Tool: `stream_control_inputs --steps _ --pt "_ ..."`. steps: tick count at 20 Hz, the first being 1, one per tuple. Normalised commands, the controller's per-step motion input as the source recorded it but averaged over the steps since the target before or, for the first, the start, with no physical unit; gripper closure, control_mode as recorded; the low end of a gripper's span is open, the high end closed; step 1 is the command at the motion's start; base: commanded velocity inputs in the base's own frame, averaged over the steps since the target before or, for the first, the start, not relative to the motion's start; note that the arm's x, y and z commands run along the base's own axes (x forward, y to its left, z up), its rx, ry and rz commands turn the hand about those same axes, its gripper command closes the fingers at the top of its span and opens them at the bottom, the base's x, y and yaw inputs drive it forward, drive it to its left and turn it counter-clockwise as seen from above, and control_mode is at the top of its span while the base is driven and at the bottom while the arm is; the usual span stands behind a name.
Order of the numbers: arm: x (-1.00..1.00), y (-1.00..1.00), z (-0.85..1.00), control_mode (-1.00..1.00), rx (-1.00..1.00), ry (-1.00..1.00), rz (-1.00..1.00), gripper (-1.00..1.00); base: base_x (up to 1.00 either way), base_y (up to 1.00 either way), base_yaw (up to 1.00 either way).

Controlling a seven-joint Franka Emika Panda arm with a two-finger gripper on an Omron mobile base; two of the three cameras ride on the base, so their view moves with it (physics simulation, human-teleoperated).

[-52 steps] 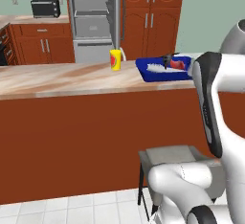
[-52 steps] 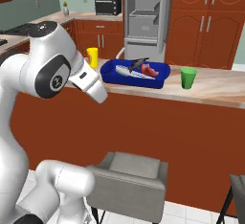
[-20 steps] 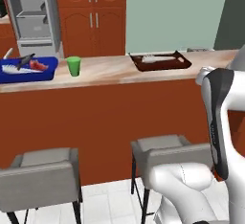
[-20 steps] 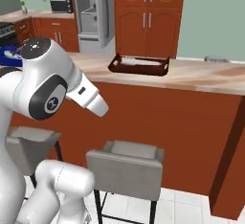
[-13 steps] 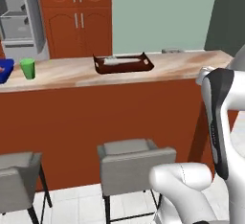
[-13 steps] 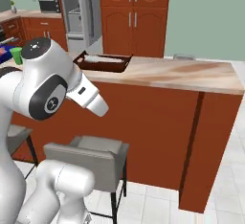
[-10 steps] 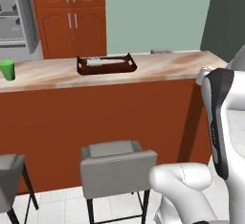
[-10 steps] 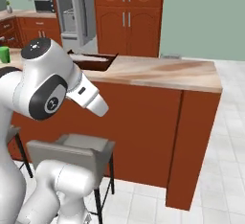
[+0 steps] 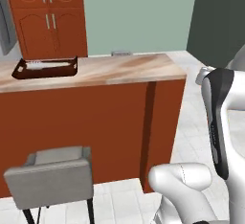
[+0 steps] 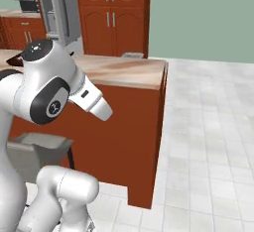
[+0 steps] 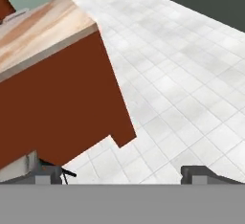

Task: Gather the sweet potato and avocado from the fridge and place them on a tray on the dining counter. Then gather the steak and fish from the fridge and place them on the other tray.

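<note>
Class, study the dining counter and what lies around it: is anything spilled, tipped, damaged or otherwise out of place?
Nothing stands out. The dark brown tray sits flat on the dining counter, the grey stool stands upright in front of it, and the tiled floor shows no spill. The gripper is open and holds nothing.

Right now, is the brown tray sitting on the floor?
No, the brown tray rests on top of the dining counter, well above the floor.

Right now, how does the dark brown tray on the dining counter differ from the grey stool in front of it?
The tray is dark brown, shallow and rimmed; the stool is pale grey and blocky. The tray sits on the dining counter; the stool stands lower, on the tiled floor before its wood front. Both are roughly rectangular.
</note>
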Motion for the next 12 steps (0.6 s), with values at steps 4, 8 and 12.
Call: stream_control_inputs --steps 4,8,12 --pt "0.00 0.00 0.00 1.00 0.00 0.00 0.00 -1.00 0.07 -1.00 0.00" --pt "0.00 0.00 0.00 1.00 0.00 0.00 0.00 -1.00 0.35 -1.00 0.01" --pt "0.00 0.00 0.00 1.00 0.00 0.00 0.00 -1.00 0.64 -1.00 0.04"
